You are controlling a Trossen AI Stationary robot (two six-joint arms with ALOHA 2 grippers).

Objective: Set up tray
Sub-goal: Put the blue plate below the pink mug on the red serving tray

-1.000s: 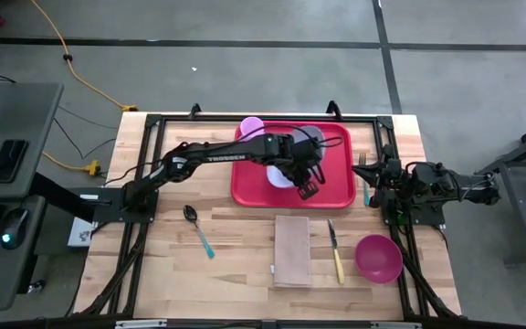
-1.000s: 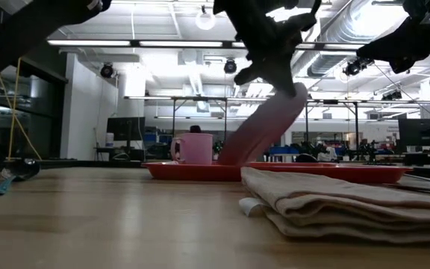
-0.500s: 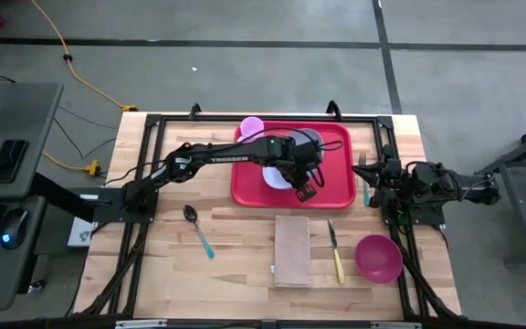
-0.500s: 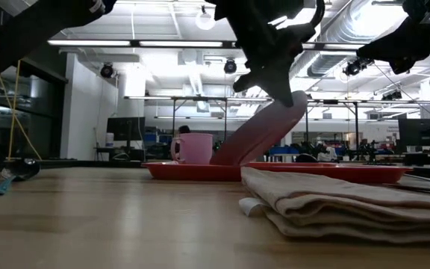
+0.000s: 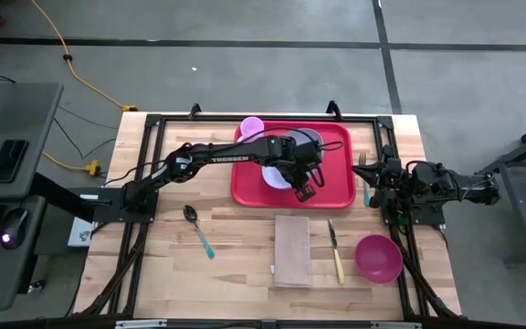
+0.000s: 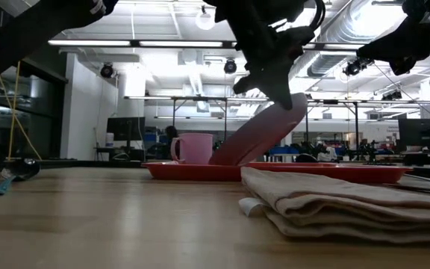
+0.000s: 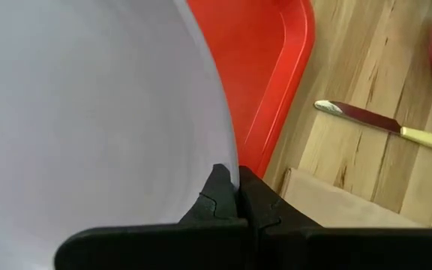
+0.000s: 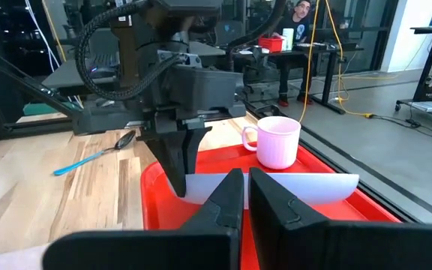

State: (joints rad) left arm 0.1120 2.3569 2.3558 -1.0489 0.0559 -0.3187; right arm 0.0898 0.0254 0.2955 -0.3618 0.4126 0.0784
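Left gripper [image 5: 303, 190] is pinching a plate's [image 5: 278, 175] rim over the red tray [image 5: 339, 187] at the table's far centre; right gripper [image 5: 373, 174], fingers closed, is waiting beside it. Low view: plate [image 6: 263, 134] is tilting, lower edge on tray [image 6: 192, 171], near a pink mug [image 6: 193, 148].

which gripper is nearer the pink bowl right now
Right. The right gripper waits at the table's right edge, just beyond the pink bowl. The left gripper is over the tray, shut on a plate.
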